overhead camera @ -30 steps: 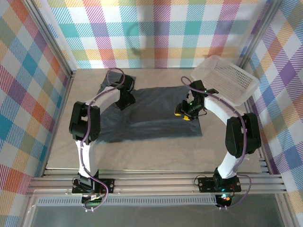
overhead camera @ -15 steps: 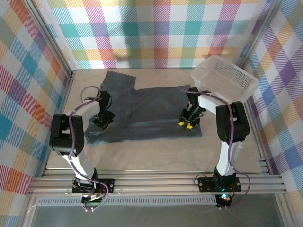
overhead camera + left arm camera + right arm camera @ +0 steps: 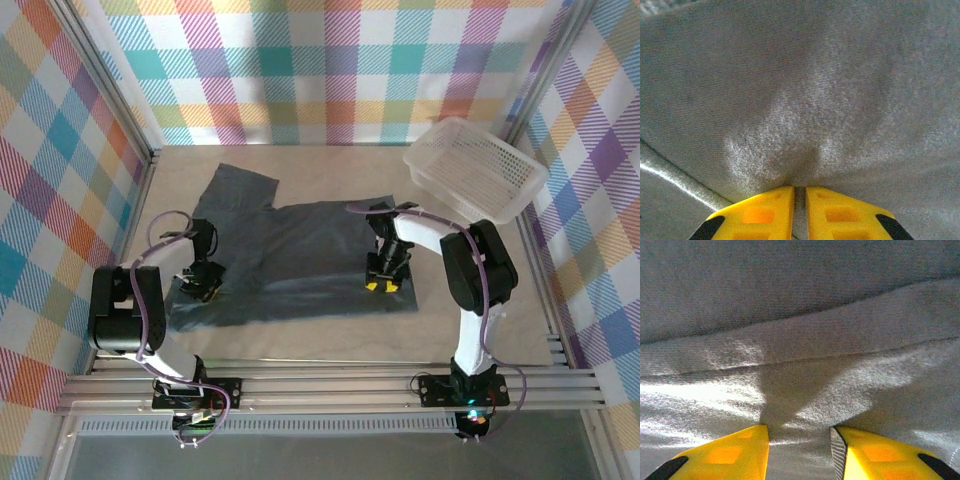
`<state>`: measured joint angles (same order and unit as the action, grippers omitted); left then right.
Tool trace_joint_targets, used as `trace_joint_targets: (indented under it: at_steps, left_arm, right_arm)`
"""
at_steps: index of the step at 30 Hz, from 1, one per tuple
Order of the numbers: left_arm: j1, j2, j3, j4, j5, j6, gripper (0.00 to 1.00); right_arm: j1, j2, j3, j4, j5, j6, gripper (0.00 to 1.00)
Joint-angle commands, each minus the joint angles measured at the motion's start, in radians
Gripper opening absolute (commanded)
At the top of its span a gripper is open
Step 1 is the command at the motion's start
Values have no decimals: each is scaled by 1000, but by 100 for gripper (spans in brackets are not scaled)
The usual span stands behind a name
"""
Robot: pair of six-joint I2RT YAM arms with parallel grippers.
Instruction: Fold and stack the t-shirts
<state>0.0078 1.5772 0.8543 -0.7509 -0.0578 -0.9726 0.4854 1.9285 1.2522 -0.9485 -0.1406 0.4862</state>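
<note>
Top external view shows the t-shirt [image 3: 300, 250] lying spread and unfolded mid-frame on the worktop [image 3: 330, 335]. Left gripper [image 3: 200, 288], at its lower-left hem, is pinched on the cloth. Right gripper [image 3: 382, 286], at the lower-right hem, has its jaws apart. No fold is made yet, so all folding and stacking are left.

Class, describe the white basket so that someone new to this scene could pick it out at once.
Start at the table with checked walls around it, and look to its far right corner. There sits the basket: white, rigid, latticed plastic, unlike the flat dark t-shirt spread beside it.
</note>
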Motion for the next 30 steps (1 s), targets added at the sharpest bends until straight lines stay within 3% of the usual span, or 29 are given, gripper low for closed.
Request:
trace_joint_targets:
  at_steps: [1,8,18,24,30]
  left_arm:
    - [50,22,-49,-76,-59,33,16]
    - [97,14,-46,-105,-92,57,16]
    - [176,-42,-82,-88,-72,62,18]
    - [151,-71,133,-115,-64,112,28]
    - [35,79,464,17,38,221,40]
  right_arm:
    - [29,9,-51,-44,-27,17,40]
    - [83,-11,-62,-55,-85,41,41]
    - [85,-32,-26,-54,-100,32,43]
    - [17,-163,73,26,58,23,49]
    - [-47,-14,312,151,329,18,48]
